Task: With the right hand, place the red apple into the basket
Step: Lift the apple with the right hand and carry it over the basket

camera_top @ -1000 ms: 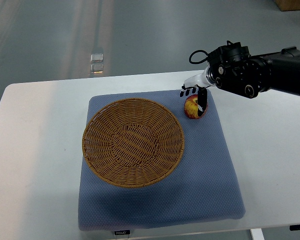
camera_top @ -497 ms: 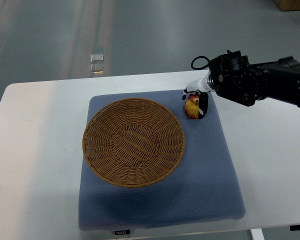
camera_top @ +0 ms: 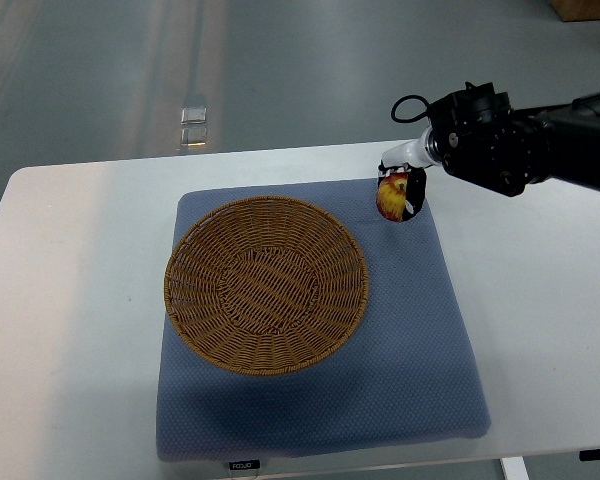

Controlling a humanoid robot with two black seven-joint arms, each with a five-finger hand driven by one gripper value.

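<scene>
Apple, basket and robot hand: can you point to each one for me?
apple (camera_top: 389,198), top view, on its yellow-red front skin.
basket (camera_top: 266,284), top view, on the woven floor in its middle.
right robot hand (camera_top: 401,180), top view, on the fingers wrapped around the apple.

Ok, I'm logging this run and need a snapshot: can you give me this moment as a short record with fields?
apple: red apple, in the right hand's grip, near the mat's far right corner
right hand: right hand, fingers closed around the apple
basket: wicker basket, empty, on the mat, to the apple's left
mat: blue mat on the white table
left hand: not in view
task state: apple not yet in basket
</scene>
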